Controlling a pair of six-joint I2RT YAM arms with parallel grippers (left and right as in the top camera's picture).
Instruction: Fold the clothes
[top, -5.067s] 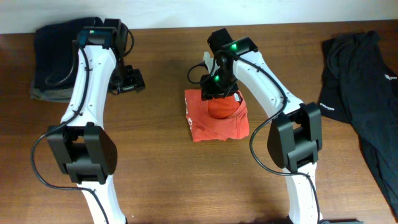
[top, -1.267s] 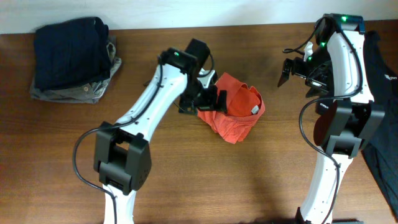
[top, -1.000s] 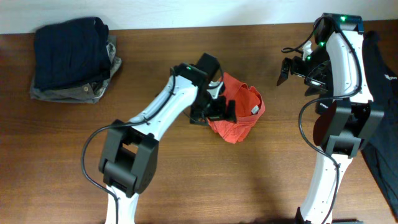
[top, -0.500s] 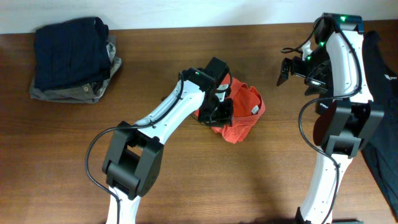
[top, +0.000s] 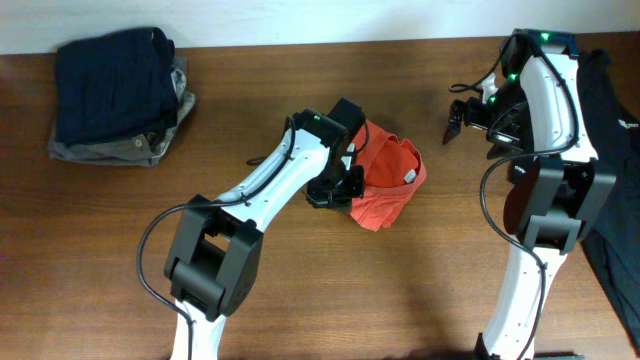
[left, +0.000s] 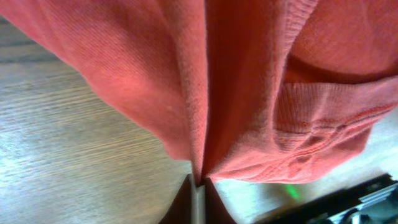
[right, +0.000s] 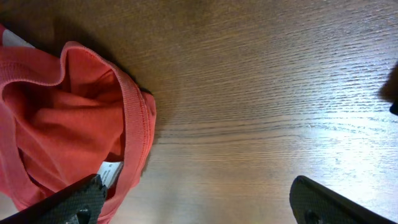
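The clothes, one orange-red T-shirt (top: 388, 182), lie bunched in a heap at the middle of the table, with a white neck tag (top: 408, 175) showing. My left gripper (top: 336, 186) is at the heap's left edge, shut on a fold of the shirt. In the left wrist view the red cloth (left: 249, 81) runs down into the closed jaws of that gripper (left: 198, 184). My right gripper (top: 464, 114) hangs open above bare wood to the right of the shirt. The right wrist view shows the shirt's collar (right: 134, 118) and tag (right: 111, 171) left of the wide-open right gripper (right: 199, 205).
Folded navy and grey garments (top: 115, 95) are stacked at the back left corner. A black garment (top: 600, 150) lies spread along the right edge, behind the right arm. Bare wooden table (top: 400, 290) fills the front.
My left gripper has come over from the left and closed on the shirt's left edge. The right gripper has opened wider and moved to the right.
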